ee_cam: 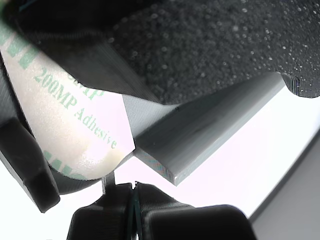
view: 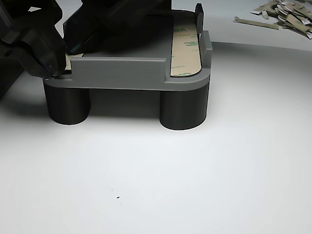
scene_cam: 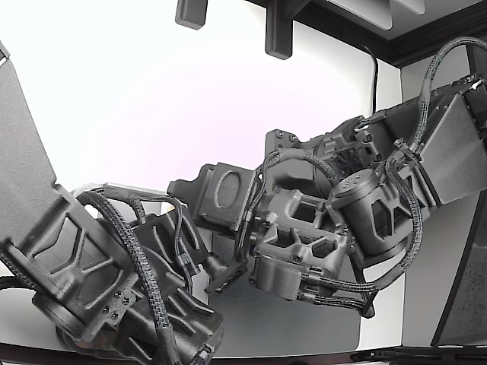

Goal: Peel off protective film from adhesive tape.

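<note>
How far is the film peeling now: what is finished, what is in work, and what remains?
Done: a pile of peeled film scraps lies on the table, so earlier pieces seem finished. In hand: the gripper is at the corner of the gray fixture, by the strip printed "200MP Adhesive"; whether the jaws hold its liner cannot be seen. Left: the other strip still carries its printed film.

We cannot see the fingers (view: 48,53) meet: the arms (scene_cam: 304,228) hide the fixture, and the film's (ee_cam: 75,125) print runs out of view.
</note>
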